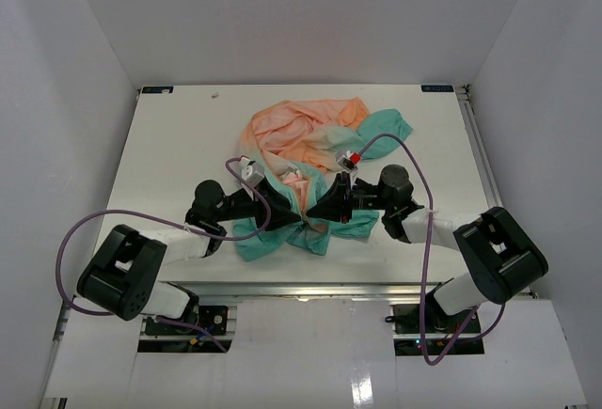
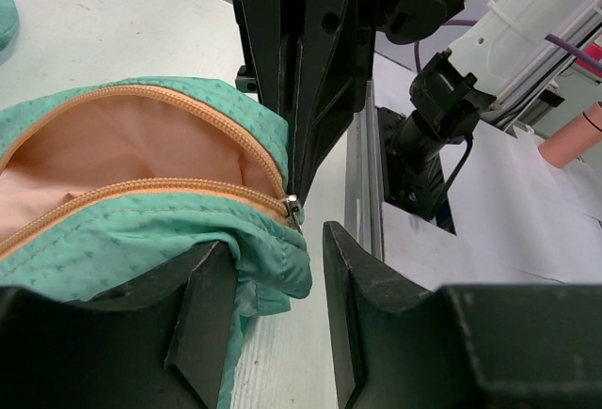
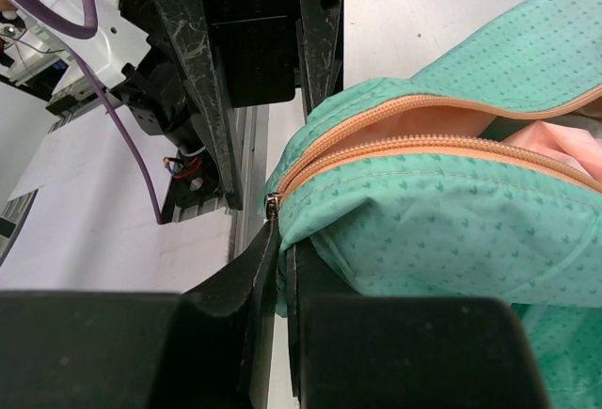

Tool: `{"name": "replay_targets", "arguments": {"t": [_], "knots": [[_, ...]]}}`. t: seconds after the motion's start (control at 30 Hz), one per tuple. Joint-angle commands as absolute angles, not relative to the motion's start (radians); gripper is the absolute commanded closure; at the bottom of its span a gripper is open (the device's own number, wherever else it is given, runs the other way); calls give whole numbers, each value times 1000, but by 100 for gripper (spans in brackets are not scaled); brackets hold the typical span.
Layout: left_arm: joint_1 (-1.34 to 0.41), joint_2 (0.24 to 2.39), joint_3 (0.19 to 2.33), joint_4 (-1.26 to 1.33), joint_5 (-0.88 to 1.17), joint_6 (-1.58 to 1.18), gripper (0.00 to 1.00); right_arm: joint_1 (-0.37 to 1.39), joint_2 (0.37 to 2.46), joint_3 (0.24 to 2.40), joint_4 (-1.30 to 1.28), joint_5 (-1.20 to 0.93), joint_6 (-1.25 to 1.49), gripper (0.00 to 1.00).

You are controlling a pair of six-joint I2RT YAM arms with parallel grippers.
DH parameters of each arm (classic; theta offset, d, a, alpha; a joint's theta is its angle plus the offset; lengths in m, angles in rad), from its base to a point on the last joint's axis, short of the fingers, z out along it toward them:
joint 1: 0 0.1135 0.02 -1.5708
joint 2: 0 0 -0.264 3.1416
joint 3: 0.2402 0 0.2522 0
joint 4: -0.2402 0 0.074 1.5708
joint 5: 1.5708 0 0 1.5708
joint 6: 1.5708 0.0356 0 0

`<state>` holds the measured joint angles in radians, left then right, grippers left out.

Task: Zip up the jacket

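The jacket [image 1: 306, 141] lies crumpled in the middle of the table, peach at the far side and teal toward me. Its orange zipper [image 2: 160, 188] gapes open, with peach lining showing. The metal slider [image 2: 293, 210] sits at the near bottom corner. My right gripper [image 3: 285, 240] is shut on the teal hem right below the slider [image 3: 273, 205]. Facing it, my left gripper [image 2: 278, 249] stands open; the teal hem rests against its left finger [image 2: 202, 315] and is not pinched. In the top view both grippers meet at the jacket's near edge, left gripper [image 1: 297, 218] beside right gripper [image 1: 318, 218].
The table's front edge with its metal rail [image 2: 362, 202] runs on my side of the grippers. Purple cables [image 1: 428, 230] loop off both arms. White walls close in the table [image 1: 188, 146] on three sides.
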<state>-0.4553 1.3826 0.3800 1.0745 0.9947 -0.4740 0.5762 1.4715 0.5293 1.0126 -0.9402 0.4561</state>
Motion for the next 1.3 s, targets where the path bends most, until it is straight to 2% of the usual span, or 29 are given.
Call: {"name": "replay_targets", "arguments": {"t": [0.0,0.1,0.13,0.2,0.27,0.33,0.7,1.07,1.13,1.27], "knots": [[-480,1395,422,1040,983,-439,52,577,1461,549,1053,-927,439,92],[-489,1408,434,1013,983,-425,58,577,1459,551,1052,-927,439,92],[-491,1408,435,1012,989,-424,63,577,1459,551,1052,-927,439,92],[-492,1411,437,1005,992,-416,86,577,1454,551,1048,-928,436,92],[-492,1404,437,990,989,-407,97,577,1455,548,1048,-928,433,92],[-492,1395,441,967,985,-390,100,577,1454,546,1047,-928,434,92],[-492,1336,460,764,1013,-249,100,550,1421,574,996,-949,455,92],[-492,1402,517,650,1075,-169,100,528,1396,603,974,-980,471,92],[-492,1409,524,635,1077,-163,89,528,1396,604,963,-986,464,92],[-493,1401,518,641,1065,-165,75,527,1394,597,961,-985,456,92]]}}
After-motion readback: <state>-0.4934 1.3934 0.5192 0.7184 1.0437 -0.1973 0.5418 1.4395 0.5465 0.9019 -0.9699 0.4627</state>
